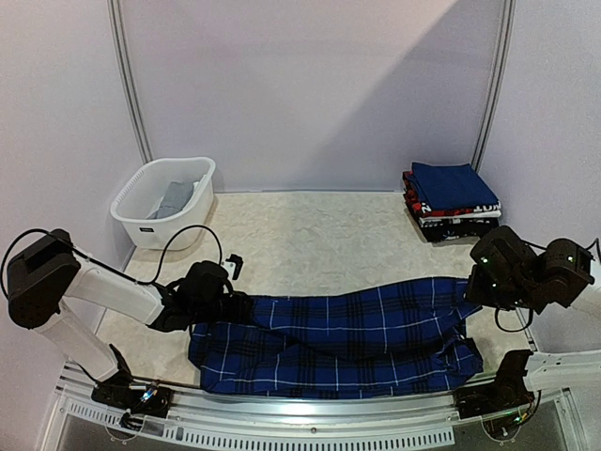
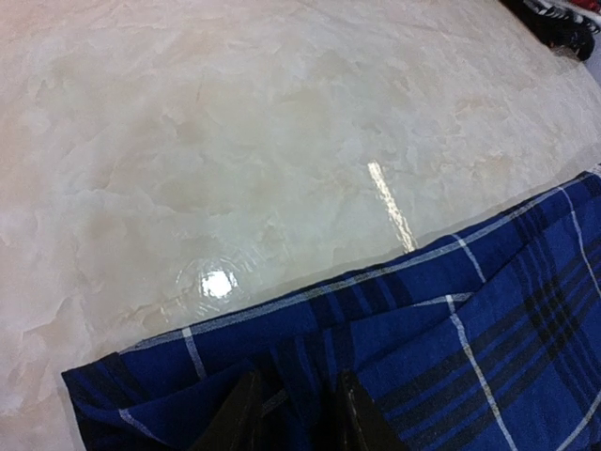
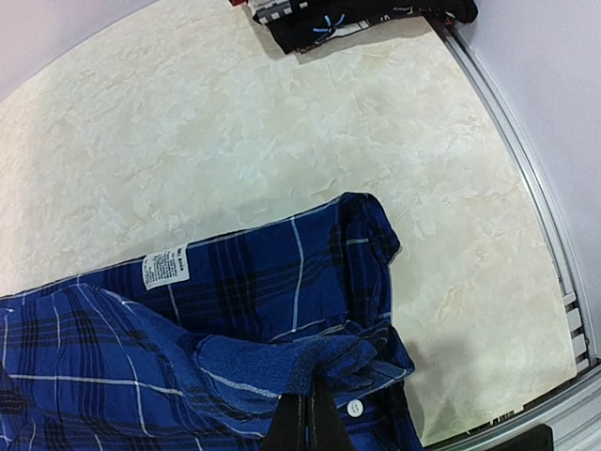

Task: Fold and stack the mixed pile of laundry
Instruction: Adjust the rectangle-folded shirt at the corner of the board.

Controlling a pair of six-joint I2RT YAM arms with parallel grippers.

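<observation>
While the plaid shirt (image 1: 347,338) lies spread, the left hand (image 2: 296,406) and right hand (image 3: 311,406) each pinch one end

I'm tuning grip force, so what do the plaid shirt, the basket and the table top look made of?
Plaid shirt: soft woven cloth, probably cotton, matte; it drapes and creases. Basket: rigid white plastic, smooth, solid walls. Table top: hard, glossy, marble-patterned, maybe laminate; it mirrors lights in the left wrist view.
</observation>
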